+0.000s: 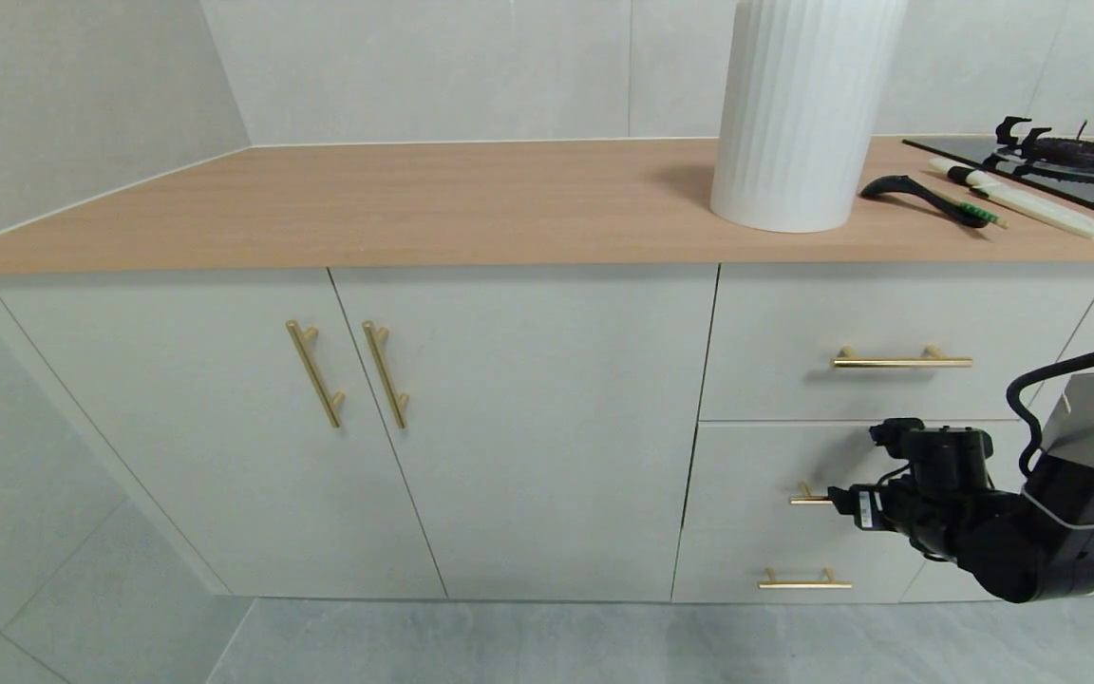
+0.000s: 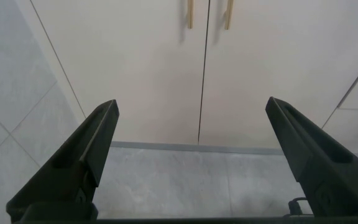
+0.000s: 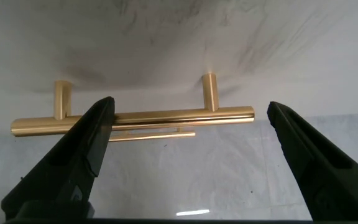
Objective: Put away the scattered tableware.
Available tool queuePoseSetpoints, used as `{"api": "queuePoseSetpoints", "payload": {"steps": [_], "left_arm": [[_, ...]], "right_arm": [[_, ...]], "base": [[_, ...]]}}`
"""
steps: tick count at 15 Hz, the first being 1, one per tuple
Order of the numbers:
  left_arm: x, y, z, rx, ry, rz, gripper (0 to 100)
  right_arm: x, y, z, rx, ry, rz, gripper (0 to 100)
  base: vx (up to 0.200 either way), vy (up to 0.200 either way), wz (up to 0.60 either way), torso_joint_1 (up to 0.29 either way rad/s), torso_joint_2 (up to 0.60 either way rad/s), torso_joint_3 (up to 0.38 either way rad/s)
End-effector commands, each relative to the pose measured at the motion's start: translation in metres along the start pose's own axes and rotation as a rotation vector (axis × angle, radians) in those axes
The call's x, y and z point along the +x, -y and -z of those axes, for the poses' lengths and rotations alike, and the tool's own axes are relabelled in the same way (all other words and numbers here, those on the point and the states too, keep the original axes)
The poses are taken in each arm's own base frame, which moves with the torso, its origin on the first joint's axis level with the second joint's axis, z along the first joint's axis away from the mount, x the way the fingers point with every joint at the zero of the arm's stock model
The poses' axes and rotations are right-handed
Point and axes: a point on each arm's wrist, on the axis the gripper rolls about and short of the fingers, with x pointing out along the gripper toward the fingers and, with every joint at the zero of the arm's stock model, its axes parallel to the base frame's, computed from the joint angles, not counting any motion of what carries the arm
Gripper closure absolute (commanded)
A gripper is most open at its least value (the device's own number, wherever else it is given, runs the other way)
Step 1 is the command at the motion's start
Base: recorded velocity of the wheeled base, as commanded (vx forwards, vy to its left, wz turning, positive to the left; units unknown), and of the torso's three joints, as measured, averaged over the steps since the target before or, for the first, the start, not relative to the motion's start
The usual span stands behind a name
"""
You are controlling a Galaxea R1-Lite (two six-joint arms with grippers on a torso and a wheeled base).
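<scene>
Wood-grain surface [image 1: 414, 204] runs along the top of pale cabinets. The scattered tableware lies at the surface's right end: a black plastic long-handled utensil [image 1: 922, 198], a cream-white long knife-like piece [image 1: 1031, 199] and a small green-tipped stick [image 1: 981, 214] between them, all close together. They sit just beside a tall white ribbed cylindrical container [image 1: 799, 114] and in front of a black gas stove [image 1: 1069, 157]. Right tool [image 1: 841, 499] is low at the drawer stack under that end, facing the middle drawer's gold bar handle [image 1: 808, 497]. In the right wrist view the right tool [image 3: 188, 124] has its fingers spread wide, with the gold bar handle [image 3: 132, 118] crossing the gap between the tips. It is not pinched; whether a finger touches it cannot be told. The thin gold bottom drawer handle [image 3: 154, 133] shows just behind it. The top drawer's gold handle [image 1: 901, 360] is above, and the bottom drawer handle [image 1: 803, 581] is below, near the grey tiled floor [image 1: 604, 646]. Left tool [image 2: 191, 106] is spread wide and holds nothing. It points at the foot of the double cabinet doors [image 2: 166, 68], with the door seam between its fingers and the doors' two gold vertical handles [image 2: 189, 14] farther on. In the head view those two gold vertical handles [image 1: 315, 372] sit side by side left of the drawers, well apart from the tableware.
</scene>
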Motion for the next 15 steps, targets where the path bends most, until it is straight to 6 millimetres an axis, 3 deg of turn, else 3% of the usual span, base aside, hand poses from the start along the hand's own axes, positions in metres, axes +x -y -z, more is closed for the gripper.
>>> {"api": "queuePoseSetpoints", "payload": {"steps": [1,5,6,9,10,12,13,15], "left_arm": [[0.000,0.000,0.000,-0.001,-0.002,-0.001,0],[0.000,0.000,0.000,-0.001,-0.002,-0.001,0],[0.000,0.000,0.000,0.000,-0.002,-0.001,0],[0.000,0.000,0.000,0.000,-0.002,-0.001,0],[0.000,0.000,0.000,0.000,-0.002,-0.001,0],[0.000,0.000,0.000,0.000,-0.002,-0.001,0],[0.000,0.000,0.000,-0.001,-0.002,-0.001,0],[0.000,0.000,0.000,0.000,-0.002,-0.001,0]], "right_arm": [[0.001,0.000,0.004,-0.010,-0.018,0.002,0],[-0.007,0.003,0.005,-0.038,-0.031,0.003,0],[-0.021,0.005,0.001,-0.066,-0.044,0.002,0],[-0.091,0.017,-0.037,-0.091,-0.103,-0.051,0],[-0.145,0.021,-0.063,-0.099,-0.127,-0.144,0],[-0.197,0.029,-0.087,-0.096,-0.114,-0.195,0],[-0.208,0.029,-0.092,-0.095,-0.078,-0.204,0],[-0.205,0.026,-0.095,-0.081,-0.066,-0.209,0]], "base": [[0.000,0.000,0.00,0.000,0.00,0.000],[0.000,0.000,0.00,0.000,0.00,0.000],[0.000,0.000,0.00,0.000,0.00,0.000],[0.000,0.000,0.00,0.000,0.00,0.000],[0.000,0.000,0.00,0.000,0.00,0.000],[0.000,0.000,0.00,0.000,0.00,0.000],[0.000,0.000,0.00,0.000,0.00,0.000],[0.000,0.000,0.00,0.000,0.00,0.000]]}}
